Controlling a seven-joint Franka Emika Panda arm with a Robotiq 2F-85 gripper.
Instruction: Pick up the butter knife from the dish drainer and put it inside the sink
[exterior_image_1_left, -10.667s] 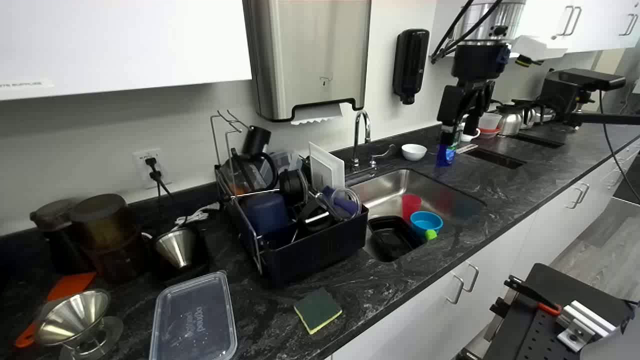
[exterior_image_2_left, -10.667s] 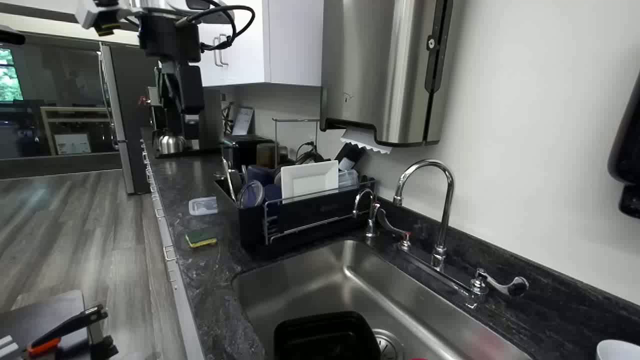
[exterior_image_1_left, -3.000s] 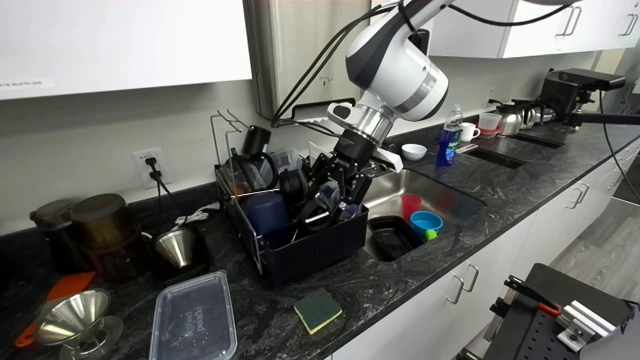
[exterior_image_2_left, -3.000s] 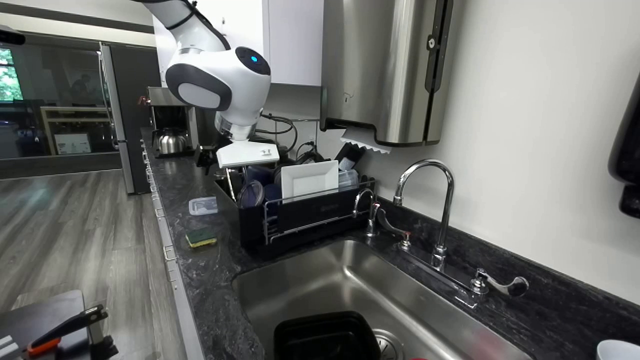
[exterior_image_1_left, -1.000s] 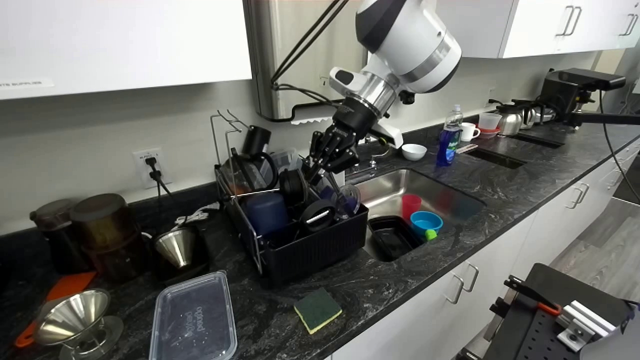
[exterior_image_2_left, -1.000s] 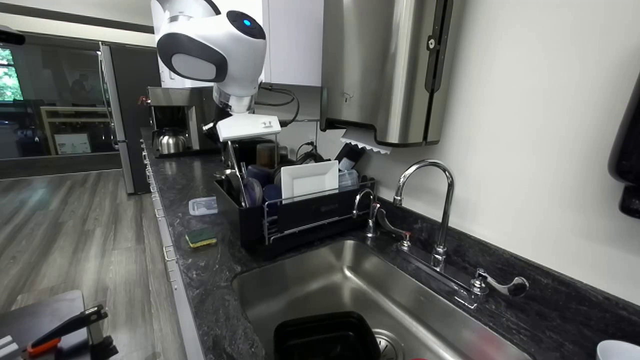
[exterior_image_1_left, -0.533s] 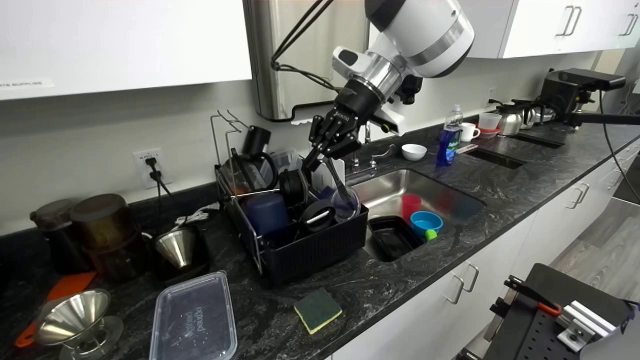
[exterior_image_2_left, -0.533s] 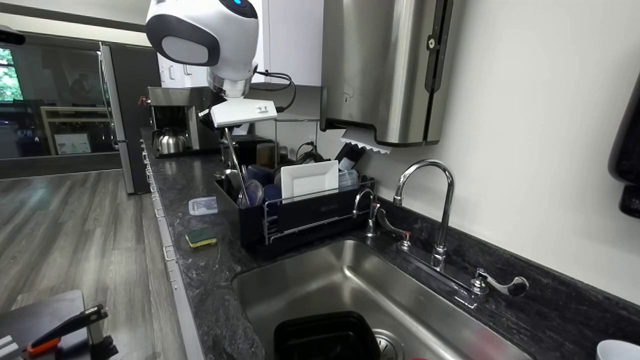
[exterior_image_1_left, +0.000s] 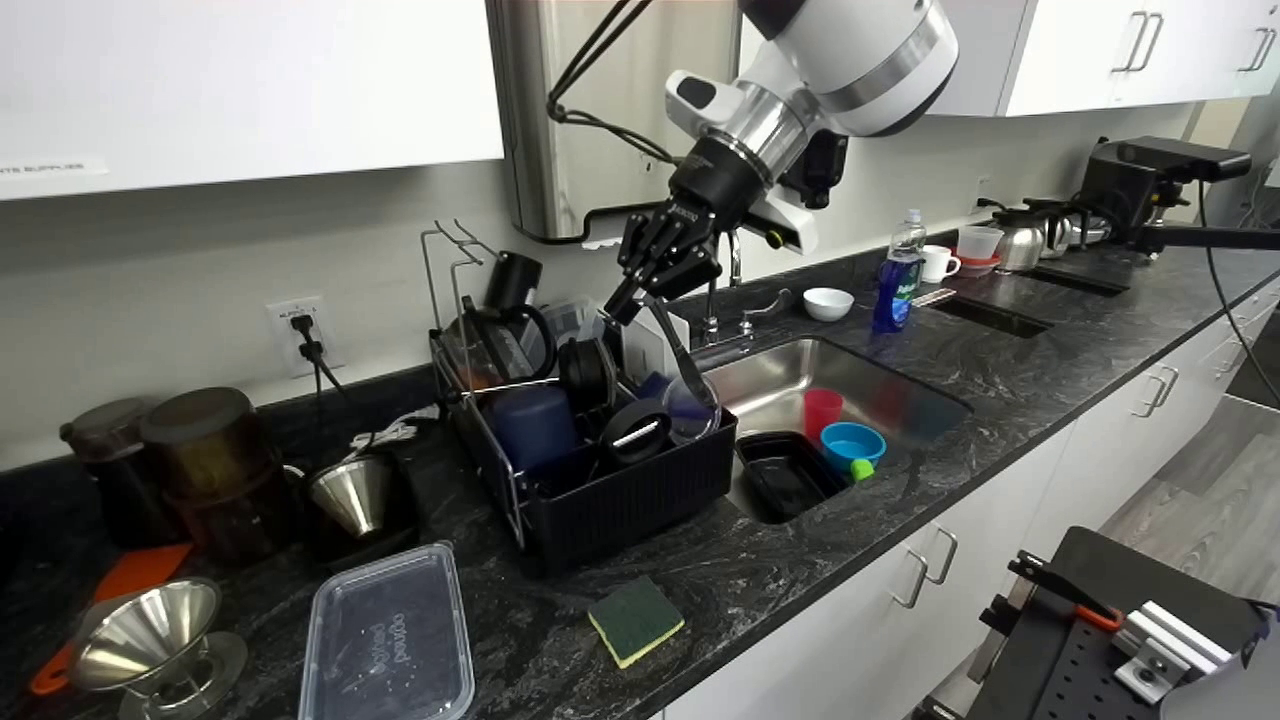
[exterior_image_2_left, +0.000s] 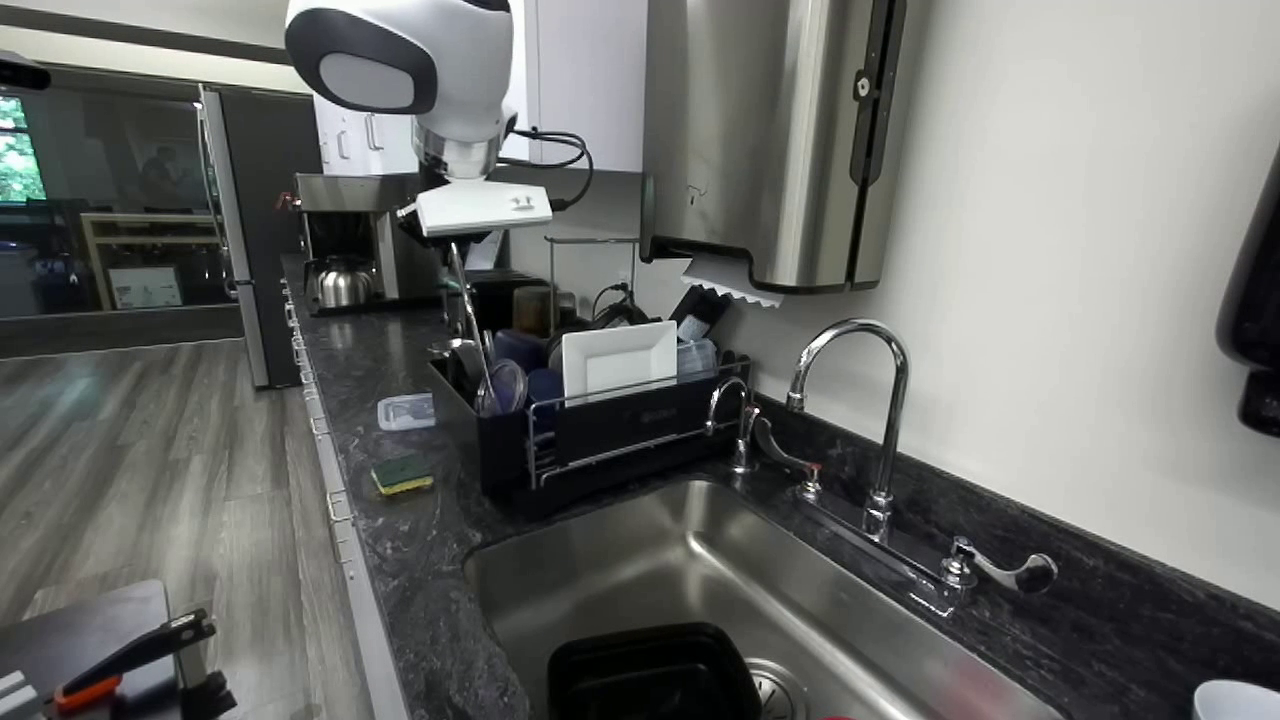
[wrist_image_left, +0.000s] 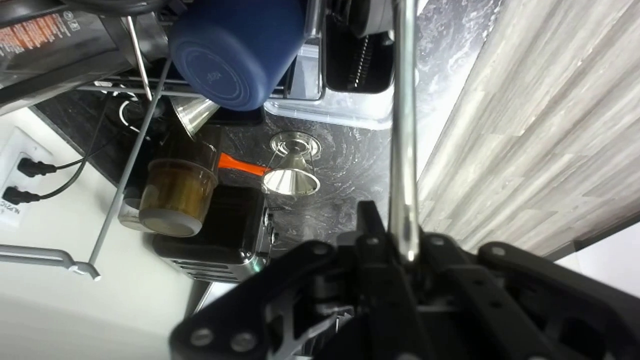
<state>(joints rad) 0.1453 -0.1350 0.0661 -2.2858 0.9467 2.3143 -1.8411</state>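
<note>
The long silver butter knife (wrist_image_left: 405, 125) is held by one end in my gripper (wrist_image_left: 397, 245), whose fingers are shut on it. In an exterior view the knife (exterior_image_1_left: 683, 365) slants down to the right from the gripper (exterior_image_1_left: 635, 300), its lower end in front of a clear round lid (exterior_image_1_left: 690, 415). Whether that end touches anything I cannot tell. The black dish drainer (exterior_image_1_left: 630, 500) stands full of dishes below the gripper. From another angle the knife (exterior_image_2_left: 468, 305) hangs under the wrist, over the drainer's corner. Right beside the drainer lies the steel sink (exterior_image_2_left: 620, 570).
The sink holds a black tray (exterior_image_1_left: 785, 475), a blue cup (exterior_image_1_left: 852, 445) and a red cup (exterior_image_1_left: 822, 410). A tall faucet (exterior_image_2_left: 890, 420) rises at its back. Around the knife stand a white plate (exterior_image_2_left: 620, 360) and a blue mug (wrist_image_left: 235, 55). A sponge (exterior_image_1_left: 636, 620) lies on the counter.
My gripper came over to the drainer and went down among the dishes. Over the last second it has risen with the knife, drawing more of it up above the drainer.
</note>
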